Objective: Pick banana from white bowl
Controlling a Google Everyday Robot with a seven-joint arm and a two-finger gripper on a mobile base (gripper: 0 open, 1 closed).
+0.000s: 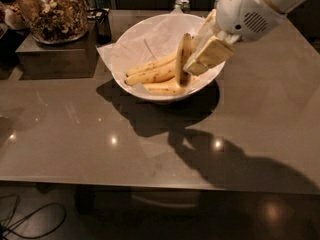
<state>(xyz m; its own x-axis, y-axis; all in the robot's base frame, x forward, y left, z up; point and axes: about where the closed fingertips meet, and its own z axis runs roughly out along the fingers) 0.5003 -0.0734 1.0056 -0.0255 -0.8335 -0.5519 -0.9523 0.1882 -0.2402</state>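
Observation:
The white bowl [165, 97] stands on the dark table, lined with crinkled white paper. My gripper [196, 64] reaches in from the upper right and is shut on one yellow banana [183, 54], which stands nearly upright with its lower end clear of the others. Several more bananas [150, 73] lie flat in the bowl to the left of and below the held one. The far finger is hidden behind the banana.
A glass jar of nuts [50, 11] sits on a dark box [55, 56] at the back left. A small bottle top [182, 5] shows behind the bowl. The table's front edge [150, 183] runs across the lower frame, with cables on the floor at the lower left.

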